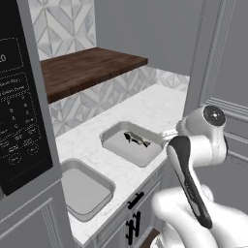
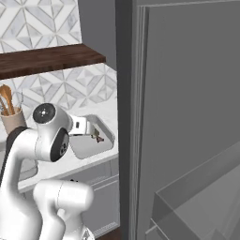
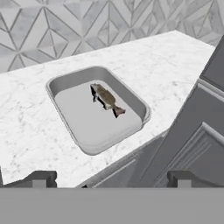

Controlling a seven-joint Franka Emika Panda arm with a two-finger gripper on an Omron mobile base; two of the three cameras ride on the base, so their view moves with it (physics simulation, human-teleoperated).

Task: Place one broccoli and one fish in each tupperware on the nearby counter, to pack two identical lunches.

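A: Where do things stand on the counter (image 1: 160, 104)?

B: There are 2 grey trays. The far tray (image 3: 65, 83) holds 1 brown-grey fish (image 3: 106, 99), lying flat near the back wall of it. The near tray (image 1: 72, 167) has nothing in it. I see no broccoli from here.

A: And the gripper (image 3: 111, 178)?

B: Spread wide, both fingertips low in the hand view and well apart, with nothing between them. It hangs off the front edge of the counter, apart from the far tray.

A: If another fish has to be picked up, how do you think it handles?

B: I'd judge it light, slim and likely slick, with a body that tapers toward the tail, so a pinch near the tail could slide off. Across the thick middle of the body looks like the best place to hold it, jaws set crosswise to its length.

A: The broccoli?

B: Probably light too, with a bumpy head that gives better purchase than the short stalk. That is a guess until one is in sight.

A: The trays?

B: Stiff and shallow; a drop from just above the rim should do.
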